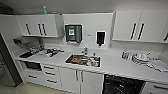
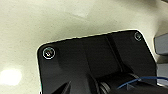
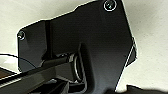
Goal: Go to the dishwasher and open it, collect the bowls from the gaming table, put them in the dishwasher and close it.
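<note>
A long white kitchen counter (image 1: 112, 65) runs left to right under white wall cabinets with black handles (image 1: 40, 25), a steel sink full of dishes (image 1: 83, 60) set in its middle. Low at the near right, the dishwasher (image 1: 122, 85) shows as a glossy black front, still closed. By my reading the approach step is in hand, and the next calls for closing in squarely. Whether either gripper's fingers are open or holding anything, I cannot tell, nor how the dishwasher lies relative to them.

Both wrists pointed down toward pale floor, claw fingers not discernible
</note>
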